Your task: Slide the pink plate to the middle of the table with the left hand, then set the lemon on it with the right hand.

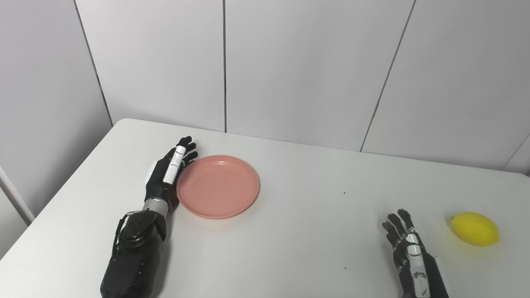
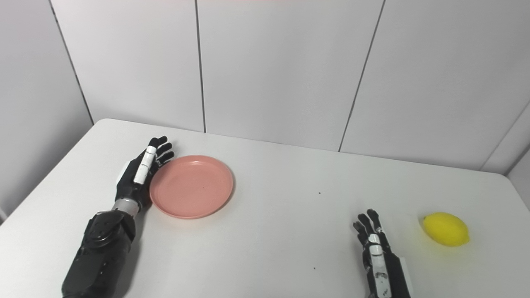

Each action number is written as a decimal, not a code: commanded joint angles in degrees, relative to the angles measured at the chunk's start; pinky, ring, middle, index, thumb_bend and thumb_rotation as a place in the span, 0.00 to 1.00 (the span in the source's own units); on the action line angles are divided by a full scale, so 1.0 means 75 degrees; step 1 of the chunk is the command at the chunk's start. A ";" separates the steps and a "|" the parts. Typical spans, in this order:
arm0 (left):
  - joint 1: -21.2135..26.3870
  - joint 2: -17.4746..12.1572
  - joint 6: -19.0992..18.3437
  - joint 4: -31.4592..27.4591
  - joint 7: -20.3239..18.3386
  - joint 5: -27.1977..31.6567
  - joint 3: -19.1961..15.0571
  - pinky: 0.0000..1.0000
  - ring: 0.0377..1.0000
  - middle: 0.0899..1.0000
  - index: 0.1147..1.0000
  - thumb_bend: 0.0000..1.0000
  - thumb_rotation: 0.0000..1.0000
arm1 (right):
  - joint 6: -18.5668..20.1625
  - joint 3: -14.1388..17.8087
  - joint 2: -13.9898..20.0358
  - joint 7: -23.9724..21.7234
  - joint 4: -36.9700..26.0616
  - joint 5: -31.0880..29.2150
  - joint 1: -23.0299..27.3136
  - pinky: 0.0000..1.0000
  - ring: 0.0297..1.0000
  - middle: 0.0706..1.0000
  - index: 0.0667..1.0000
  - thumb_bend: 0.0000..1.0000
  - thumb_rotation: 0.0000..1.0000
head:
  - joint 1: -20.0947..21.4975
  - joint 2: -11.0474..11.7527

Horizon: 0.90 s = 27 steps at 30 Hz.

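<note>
The pink plate is round and shallow with a low raised rim, empty, lying flat and right side up on the left part of the white tabletop. The lemon is bright yellow, oval with a pointed tip, resting on its side far right, well apart from the plate.

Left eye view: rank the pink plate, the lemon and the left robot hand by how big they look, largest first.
1. pink plate, clearly the widest.
2. left robot hand, open, set edge-on against the plate's left rim.
3. lemon, smallest, though it lies nearer the camera, so its true size is less sure.
</note>
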<state>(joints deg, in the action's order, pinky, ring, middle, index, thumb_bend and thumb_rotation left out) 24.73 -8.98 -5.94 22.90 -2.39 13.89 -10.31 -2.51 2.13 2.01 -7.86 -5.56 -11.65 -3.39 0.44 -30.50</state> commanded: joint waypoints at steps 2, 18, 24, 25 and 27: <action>-0.0138 0.0112 -0.0436 0.0367 -0.0054 0.0006 0.0079 0.89 0.87 0.86 0.81 0.81 0.77 | 0.0108 -0.0129 -0.0234 0.0068 0.0234 -0.0015 -0.0205 1.00 0.92 0.92 0.95 0.71 0.84 | 0.0112 -0.0045; -0.0085 0.0387 -0.0748 0.0122 0.0041 0.0067 0.0075 0.91 0.88 0.84 0.78 0.79 0.76 | 0.0227 -0.0272 -0.0412 0.0295 0.0166 0.0143 -0.0159 1.00 0.92 0.91 0.94 0.74 0.83 | 0.0459 -0.0092; -0.0127 0.0587 -0.1114 -0.0226 0.0116 0.0054 0.0133 0.93 0.87 0.85 0.79 0.79 0.80 | 0.0202 -0.0281 -0.0471 0.0300 0.0225 0.0096 -0.0131 1.00 0.92 0.91 0.94 0.76 0.80 | 0.0528 -0.0104; -0.0139 0.0604 -0.1178 -0.0307 0.0109 0.0045 0.0167 0.93 0.86 0.84 0.79 0.79 0.80 | 0.0194 -0.0286 -0.0473 0.0301 0.0228 0.0108 -0.0129 1.00 0.92 0.91 0.94 0.76 0.80 | 0.0537 -0.0108; -0.0150 0.0614 -0.1257 -0.0394 0.0080 0.0035 0.0208 0.93 0.86 0.84 0.79 0.79 0.80 | 0.0187 -0.0296 -0.0480 0.0312 0.0229 0.0145 -0.0125 1.00 0.92 0.91 0.94 0.76 0.80 | 0.0566 -0.0112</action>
<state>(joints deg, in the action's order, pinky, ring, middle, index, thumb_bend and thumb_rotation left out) 24.94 -5.69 -10.70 19.08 -1.32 14.05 -10.13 -1.82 0.58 -0.48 -5.60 -5.87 -10.34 -3.22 4.74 -31.29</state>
